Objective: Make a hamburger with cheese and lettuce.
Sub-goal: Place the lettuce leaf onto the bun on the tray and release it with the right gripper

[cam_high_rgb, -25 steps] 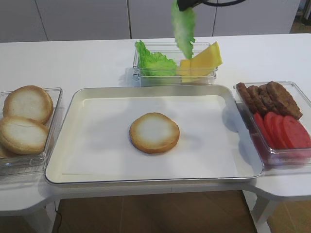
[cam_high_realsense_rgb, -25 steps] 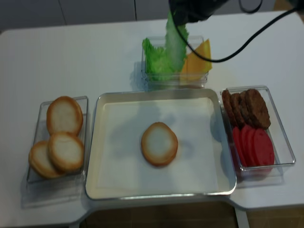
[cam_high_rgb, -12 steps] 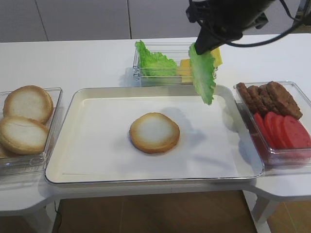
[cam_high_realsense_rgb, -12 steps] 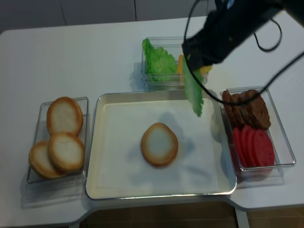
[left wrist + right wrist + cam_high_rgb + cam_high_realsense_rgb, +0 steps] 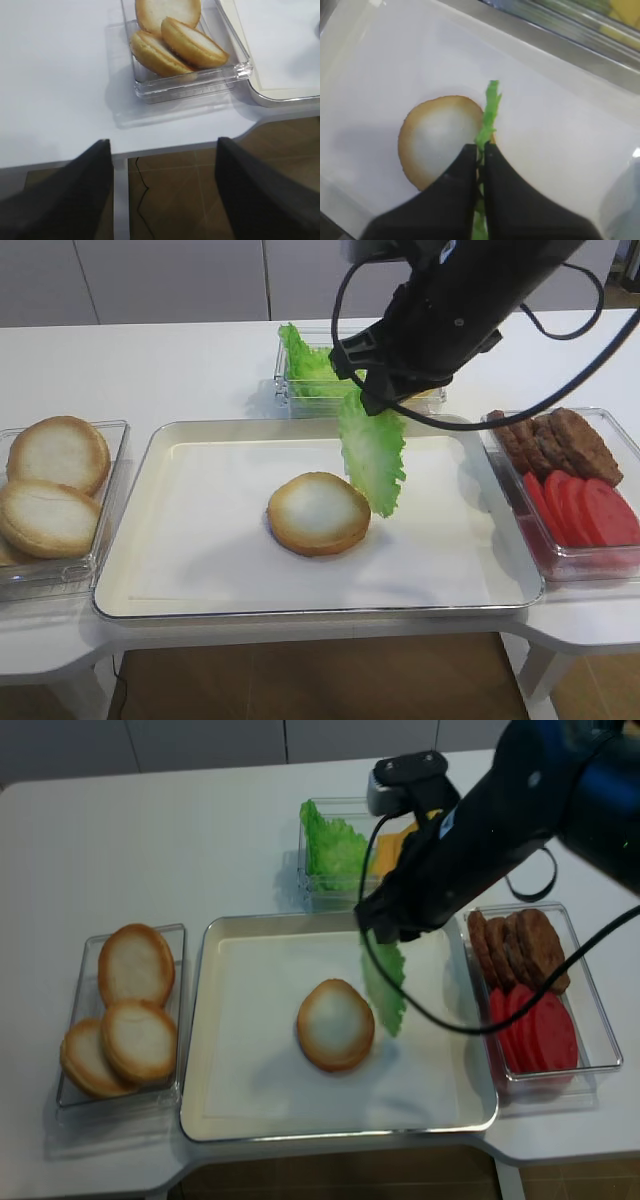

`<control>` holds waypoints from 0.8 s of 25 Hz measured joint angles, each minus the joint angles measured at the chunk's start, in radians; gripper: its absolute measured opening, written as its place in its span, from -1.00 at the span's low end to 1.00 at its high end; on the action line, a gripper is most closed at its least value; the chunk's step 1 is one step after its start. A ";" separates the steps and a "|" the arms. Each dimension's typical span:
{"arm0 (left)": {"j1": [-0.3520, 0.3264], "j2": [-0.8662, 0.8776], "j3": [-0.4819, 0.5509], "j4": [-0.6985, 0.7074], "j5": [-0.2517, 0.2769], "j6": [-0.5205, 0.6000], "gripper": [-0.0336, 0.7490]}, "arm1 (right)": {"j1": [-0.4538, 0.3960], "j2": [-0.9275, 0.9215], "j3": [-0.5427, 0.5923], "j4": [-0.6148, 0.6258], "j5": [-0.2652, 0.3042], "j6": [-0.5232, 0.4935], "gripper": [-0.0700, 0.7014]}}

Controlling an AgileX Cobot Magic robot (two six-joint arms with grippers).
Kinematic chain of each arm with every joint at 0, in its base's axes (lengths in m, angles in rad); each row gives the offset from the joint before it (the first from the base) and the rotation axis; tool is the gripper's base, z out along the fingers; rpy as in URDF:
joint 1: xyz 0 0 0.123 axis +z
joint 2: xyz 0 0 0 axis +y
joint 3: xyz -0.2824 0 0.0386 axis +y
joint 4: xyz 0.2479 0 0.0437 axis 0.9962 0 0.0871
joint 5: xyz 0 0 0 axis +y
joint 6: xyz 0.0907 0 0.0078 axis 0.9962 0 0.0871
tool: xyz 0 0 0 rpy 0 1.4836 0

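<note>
Right gripper (image 5: 480,165) clamped on the lettuce leaf (image 5: 373,455), fingers pinching its top edge. Leaf hangs below the gripper, long axis near vertical, tip down, just right of the bun half (image 5: 318,512) on the tray (image 5: 200,570); wrist view shows it edge-on, maybe brushing the bun rim, hard to tell. Cheese (image 5: 390,845) mostly hidden behind the arm. Left gripper (image 5: 160,200) fingers spread wide, holding nothing, over the table edge near the bun container (image 5: 190,82).

The right arm (image 5: 455,300) was bulky and matte black, with thin black cables (image 5: 560,370) looping off it; its tool (image 5: 479,165) had two dark tapered fingers (image 5: 465,175).
</note>
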 joint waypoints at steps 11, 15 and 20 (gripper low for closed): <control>0.000 0.000 0.000 0.000 0.000 0.000 0.31 | 0.092 0.000 0.001 -0.188 -0.057 0.114 -0.72; 0.000 0.000 0.000 0.000 0.000 0.000 0.31 | 0.092 0.013 0.001 -0.188 -0.057 0.116 -0.72; 0.000 0.000 0.000 0.000 0.000 0.000 0.31 | 0.092 0.029 0.001 -0.204 -0.058 0.116 -0.72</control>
